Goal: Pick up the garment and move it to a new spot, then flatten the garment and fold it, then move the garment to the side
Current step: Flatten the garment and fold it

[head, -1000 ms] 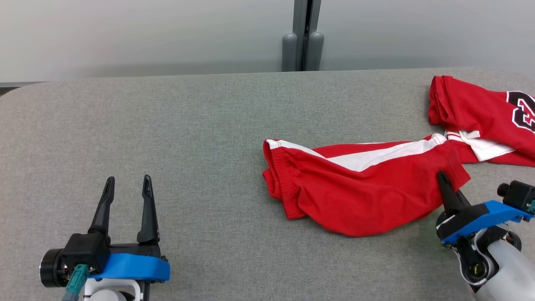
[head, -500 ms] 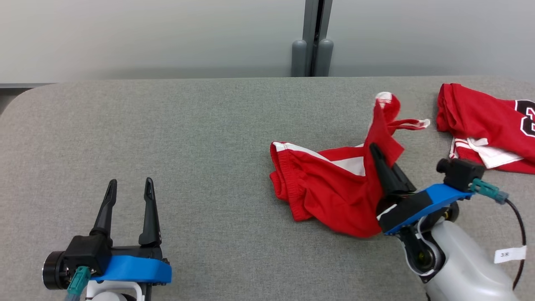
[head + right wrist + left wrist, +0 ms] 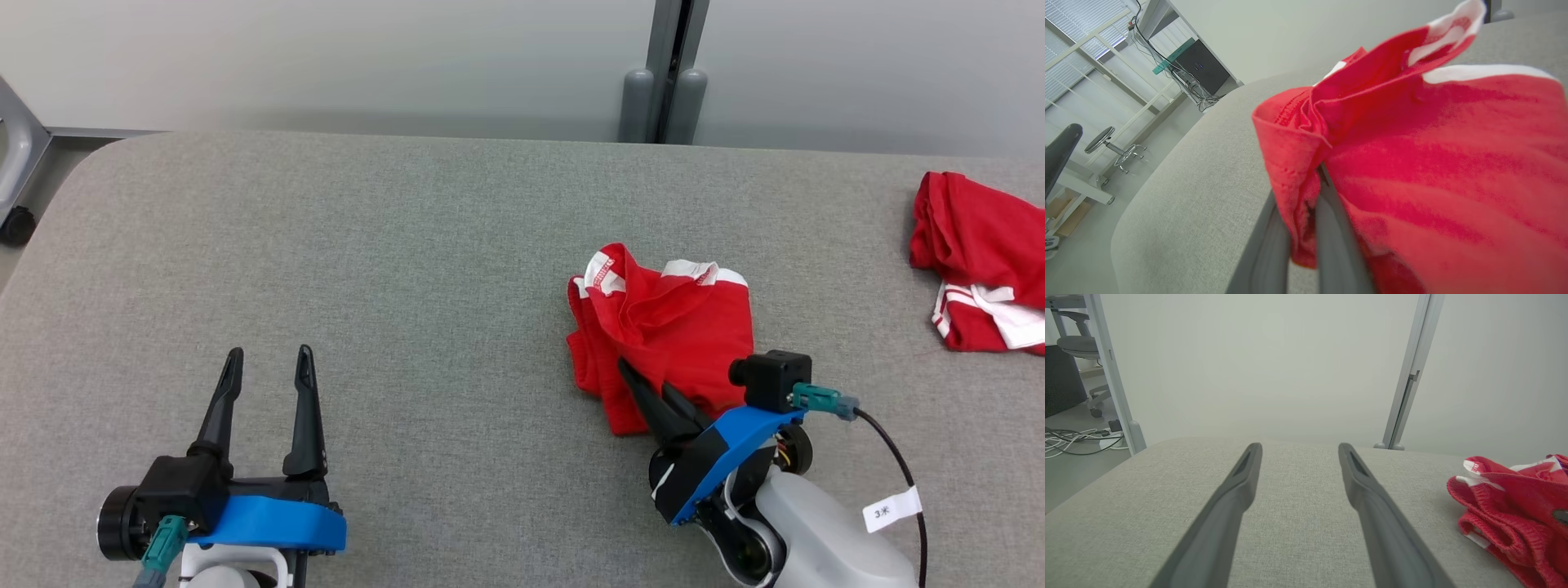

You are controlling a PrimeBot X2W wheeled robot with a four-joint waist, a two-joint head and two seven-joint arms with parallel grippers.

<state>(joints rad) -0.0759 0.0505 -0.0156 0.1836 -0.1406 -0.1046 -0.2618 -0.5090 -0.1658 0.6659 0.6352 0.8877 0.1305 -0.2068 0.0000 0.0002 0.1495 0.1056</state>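
The red garment (image 3: 669,327), bunched on the grey table (image 3: 408,245) right of the middle, looks light, soft and limp, best taken by a hem or waistband edge; the right gripper (image 3: 645,377) is clenched on a fold at its near left edge. The left gripper (image 3: 269,353) stands released and empty at the near left, well apart. A second garment (image 3: 980,245) lies far right, out of the way.
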